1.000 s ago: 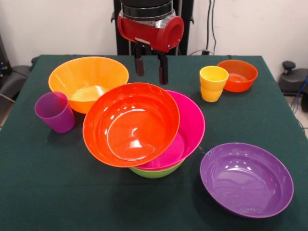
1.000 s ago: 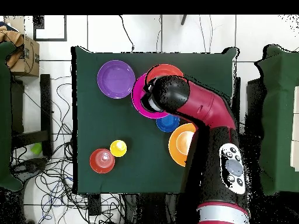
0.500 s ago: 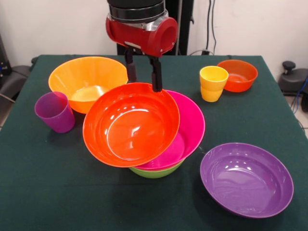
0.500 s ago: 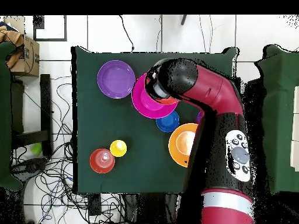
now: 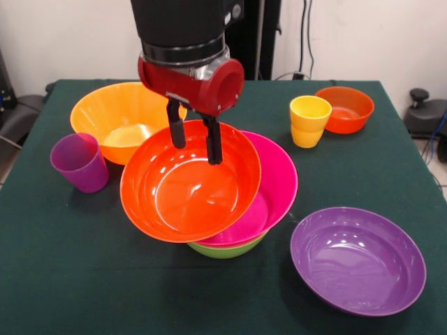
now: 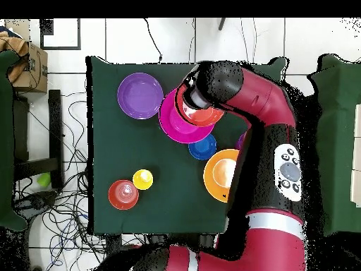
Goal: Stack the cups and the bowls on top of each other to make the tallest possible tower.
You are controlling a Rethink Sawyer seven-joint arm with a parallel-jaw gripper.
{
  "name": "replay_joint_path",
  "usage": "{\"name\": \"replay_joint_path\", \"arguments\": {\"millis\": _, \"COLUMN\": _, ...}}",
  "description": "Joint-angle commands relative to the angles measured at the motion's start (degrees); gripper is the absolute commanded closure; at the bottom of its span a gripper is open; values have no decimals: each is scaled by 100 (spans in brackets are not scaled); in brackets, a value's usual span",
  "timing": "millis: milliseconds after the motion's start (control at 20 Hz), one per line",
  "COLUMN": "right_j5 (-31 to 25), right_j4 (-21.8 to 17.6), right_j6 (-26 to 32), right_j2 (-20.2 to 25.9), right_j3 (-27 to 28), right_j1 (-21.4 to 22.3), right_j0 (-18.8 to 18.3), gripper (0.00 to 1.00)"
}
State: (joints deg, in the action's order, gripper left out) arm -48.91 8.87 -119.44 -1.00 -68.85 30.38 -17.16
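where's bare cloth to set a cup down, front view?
Free: the near-left corner, in front of the purple cup and left of the tower; also the strip between the yellow cup and the purple bowl. Crowded: the centre, where the open gripper hangs over the tower, and by the orange bowl.

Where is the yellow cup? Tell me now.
Front view: the yellow cup stands upright at the table's far right, just left of the small red-orange bowl.
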Motion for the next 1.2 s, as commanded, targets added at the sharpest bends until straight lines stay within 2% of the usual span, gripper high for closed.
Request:
{"name": "replay_joint_path", "arguments": {"millis": 50, "right_j5": 19, "right_j4": -379, "right_j6": 350, "right_j2": 540, "right_j3": 396, "right_j1": -583, "right_j0": 25, "gripper": 0}}
{"name": "replay_joint_path", "arguments": {"millis": 250, "right_j5": 253, "right_j4": -529, "right_j6": 279, "right_j2": 435, "right_j3": 606, "right_j1": -879, "right_j0": 218, "gripper": 0}}
{"name": "replay_joint_path", "arguments": {"millis": 350, "right_j5": 314, "right_j4": -543, "right_j6": 291, "right_j2": 418, "right_j3": 528, "right_j1": -876, "right_j0": 236, "gripper": 0}}
{"name": "replay_joint_path", "arguments": {"millis": 750, "right_j5": 245, "right_j4": -519, "right_j6": 388, "right_j2": 358, "right_j3": -148, "right_j1": -529, "right_j0": 264, "gripper": 0}}
{"name": "replay_joint_path", "arguments": {"millis": 1200, "right_j5": 337, "right_j4": -568, "right_j6": 508, "right_j2": 373, "right_j3": -483, "right_j1": -420, "right_j0": 242, "gripper": 0}}
